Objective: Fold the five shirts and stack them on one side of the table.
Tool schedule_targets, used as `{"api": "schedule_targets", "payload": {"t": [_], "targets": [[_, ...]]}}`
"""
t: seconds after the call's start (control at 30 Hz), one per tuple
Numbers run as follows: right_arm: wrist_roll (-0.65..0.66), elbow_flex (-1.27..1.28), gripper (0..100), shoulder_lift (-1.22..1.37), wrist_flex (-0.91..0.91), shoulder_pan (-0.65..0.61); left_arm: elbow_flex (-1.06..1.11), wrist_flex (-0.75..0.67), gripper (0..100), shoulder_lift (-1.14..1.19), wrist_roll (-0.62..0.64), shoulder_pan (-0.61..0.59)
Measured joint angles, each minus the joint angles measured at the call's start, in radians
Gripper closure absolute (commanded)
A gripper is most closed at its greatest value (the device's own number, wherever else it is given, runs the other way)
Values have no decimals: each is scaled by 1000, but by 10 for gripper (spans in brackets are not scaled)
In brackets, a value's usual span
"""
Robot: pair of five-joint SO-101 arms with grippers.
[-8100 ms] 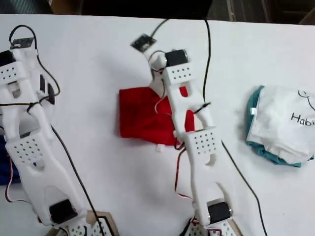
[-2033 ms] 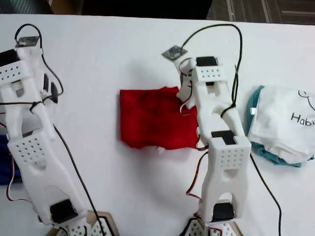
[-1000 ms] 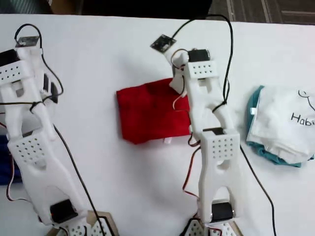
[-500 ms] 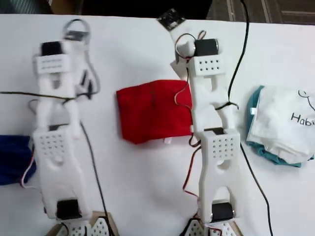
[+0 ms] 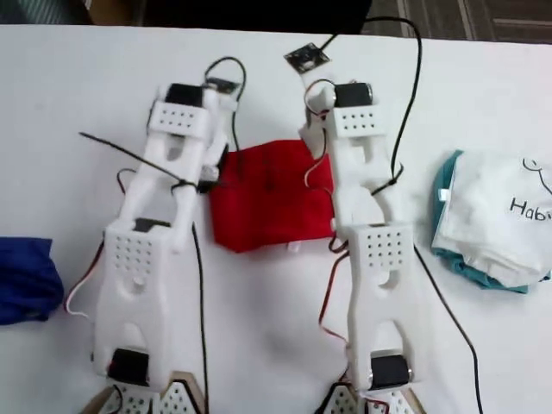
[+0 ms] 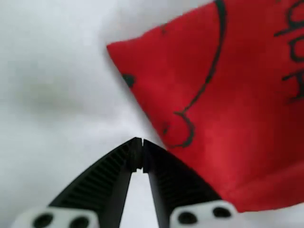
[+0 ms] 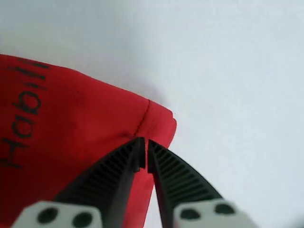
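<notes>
The red shirt point(image 5: 272, 194) lies folded mid-table, its left and right edges partly hidden under the two arms. The left gripper point(image 6: 141, 143) is pressed closed just beside the shirt's edge, over bare table point(image 5: 95, 78). The right gripper point(image 7: 145, 144) is closed too, tips over a shirt corner; whether it pinches cloth is unclear. A stack of folded shirts point(image 5: 492, 220) sits at the right, and a blue shirt point(image 5: 26, 278) is cut off at the left.

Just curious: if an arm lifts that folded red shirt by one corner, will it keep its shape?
Probably not: the red shirt is thin cloth with wavy edges, so it would likely droop and unfold. Pushed, it may bunch or slide on the smooth table.
</notes>
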Motion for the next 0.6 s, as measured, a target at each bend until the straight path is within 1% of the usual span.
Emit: {"api": "schedule_targets", "payload": {"t": [0.1, 0.23, 0.37, 0.6], "targets": [[0, 0, 978, 3, 2, 11, 68, 0, 974, -81, 6, 32], [0, 0, 978, 3, 3, 14, 186, -3, 974, -207, 32, 115], [0, 0, 978, 3, 3, 14, 302, -55, 974, -256, 63, 190], [0, 0, 978, 9, 2, 14, 471, -193, 974, -256, 78, 203]]}}
